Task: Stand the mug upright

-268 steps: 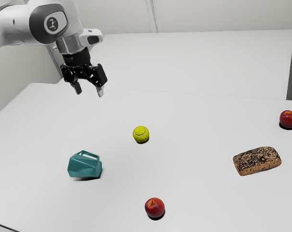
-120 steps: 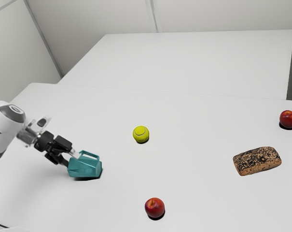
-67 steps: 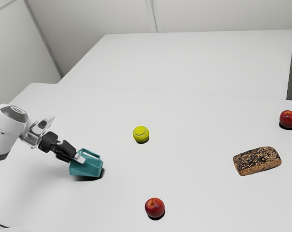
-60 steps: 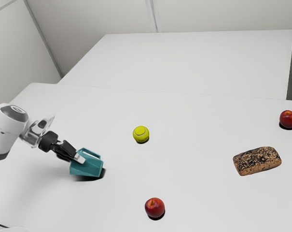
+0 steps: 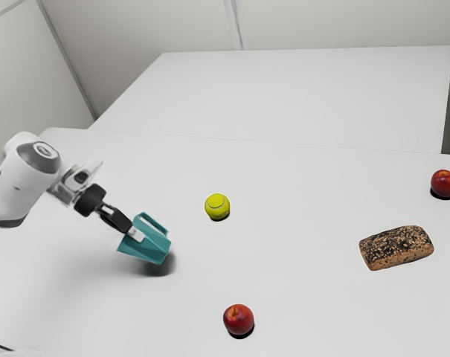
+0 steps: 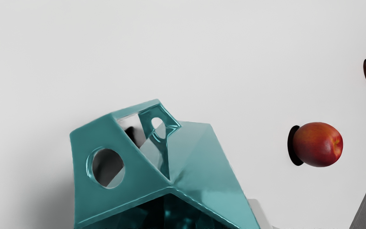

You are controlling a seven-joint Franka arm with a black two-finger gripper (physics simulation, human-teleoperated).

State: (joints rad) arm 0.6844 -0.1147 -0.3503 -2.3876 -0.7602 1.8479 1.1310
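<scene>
The mug (image 5: 146, 244) has just been shifted toward the exterior view's right and tipped further. Half a second ago it was held nearly flat, close above or against the tabletop (image 5: 306, 297); now its closed base is pointed down and toward the exterior view's right, its mouth is turned up toward the arm, and its shadow (image 5: 162, 268) is cast below it, so it appears to be lifted. The mug seems to be grasped by the end effector (image 5: 137, 235), though the far finger is hidden and the grip can only be judged from the way the mug has been carried along. The tennis ball (image 5: 217, 206), the loaf (image 5: 396, 248) and the nearer red fruit (image 5: 239, 319) have not been moved.

For the task, the tilt is of the right kind but incomplete: more turning is needed until the base can be set flat.
</scene>
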